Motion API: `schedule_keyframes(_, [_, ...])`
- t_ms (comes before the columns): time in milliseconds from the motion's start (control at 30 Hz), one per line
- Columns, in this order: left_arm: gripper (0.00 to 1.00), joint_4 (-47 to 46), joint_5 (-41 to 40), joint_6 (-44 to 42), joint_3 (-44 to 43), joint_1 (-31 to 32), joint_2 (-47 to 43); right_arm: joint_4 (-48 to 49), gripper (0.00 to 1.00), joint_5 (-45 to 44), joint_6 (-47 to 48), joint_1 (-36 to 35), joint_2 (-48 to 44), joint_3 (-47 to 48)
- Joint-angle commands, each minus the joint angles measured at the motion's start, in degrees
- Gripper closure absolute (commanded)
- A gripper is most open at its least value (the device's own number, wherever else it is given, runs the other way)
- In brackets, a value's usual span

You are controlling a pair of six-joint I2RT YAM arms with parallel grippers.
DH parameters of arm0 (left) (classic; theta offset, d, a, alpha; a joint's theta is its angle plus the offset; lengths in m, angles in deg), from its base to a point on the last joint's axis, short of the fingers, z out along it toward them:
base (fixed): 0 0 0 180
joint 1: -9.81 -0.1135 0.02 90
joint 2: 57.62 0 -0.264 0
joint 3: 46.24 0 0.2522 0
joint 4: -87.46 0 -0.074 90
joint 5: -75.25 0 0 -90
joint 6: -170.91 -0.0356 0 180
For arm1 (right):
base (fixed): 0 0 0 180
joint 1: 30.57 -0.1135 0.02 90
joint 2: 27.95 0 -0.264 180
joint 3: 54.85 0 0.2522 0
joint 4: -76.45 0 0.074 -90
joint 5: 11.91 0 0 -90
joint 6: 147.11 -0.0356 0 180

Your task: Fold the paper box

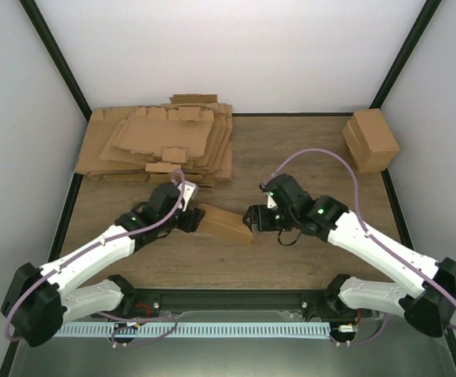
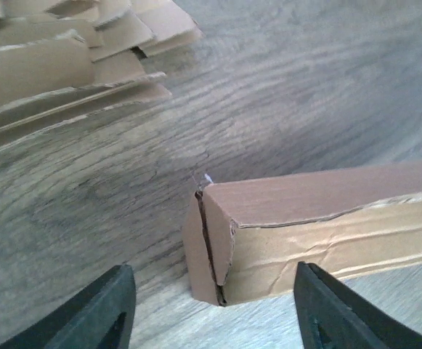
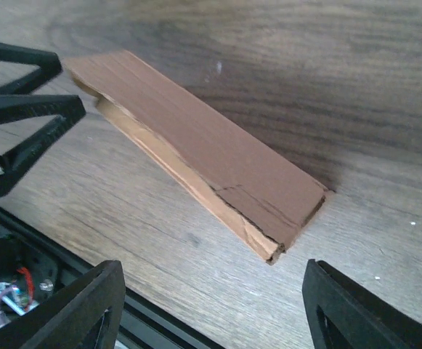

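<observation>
Paper box [image 1: 226, 224] looks formed: a closed oblong carton lying on the table [image 1: 235, 267], centre of the top view, between both tools. Left tool [image 2: 214, 309] and right tool [image 3: 214, 294] are both released, jaws clear of it. Only the left wrist view shows an end flap gaping, and only the right wrist view shows the other end crumpled. Probably just flap tucking left.
</observation>
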State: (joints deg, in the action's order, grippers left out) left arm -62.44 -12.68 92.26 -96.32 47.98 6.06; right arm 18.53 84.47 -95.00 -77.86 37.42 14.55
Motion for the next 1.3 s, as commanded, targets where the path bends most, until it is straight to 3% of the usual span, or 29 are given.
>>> schedule_keyframes(0, [0.34,5.0,-2.3,1.7,-4.0,0.1,-4.5,3.2,0.3,4.5,1.0,3.0,-4.3,0.2])
schedule_keyframes(67, [0.29,6.6,-2.7,3.0,-5.6,0.1,-5.9,4.3,0.31,6.5,0.7,4.9,-4.2,-0.6])
schedule_keyframes(200, [0.01,10.6,-6.3,11.5,-9.8,-0.3,-5.7,6.5,0.36,8.0,-1.9,8.1,-3.6,-2.3])
schedule_keyframes(233, [0.0,11.6,-6.6,13.2,-11.0,-0.5,-5.4,7.2,0.36,8.0,-2.8,8.5,-3.8,-2.9])
schedule_keyframes(333, [0.0,20.6,-16.4,26.8,-15.2,-1.5,-4.6,9.3,0.35,7.1,-5.9,9.0,-5.7,-4.6])
schedule_keyframes(367, [0.0,22.1,-15.1,28.1,-16.2,-2.9,-4.5,10.1,0.34,6.8,-7.1,9.0,-6.6,-5.3])
schedule_keyframes(567, [0.0,13.4,13.8,29.1,-13.3,-12.6,-1.5,14.6,0.34,8.1,-14.5,9.1,-10.6,-10.8])
schedule_keyframes(767, [0.02,6.8,25.5,35.8,-10.1,-14.4,1.3,14.1,0.29,7.2,-19.1,9.0,-10.3,-13.1])
schedule_keyframes(1000, [0.03,1.5,29.3,40.2,-6.0,-14.4,2.8,17.8,0.28,10.9,-21.3,9.1,-8.7,-16.3])
schedule_keyframes(1267, [0.11,1.8,27.9,40.7,-4.1,-14.4,3.9,17.6,0.31,7.9,-24.2,9.0,-8.1,-17.1])
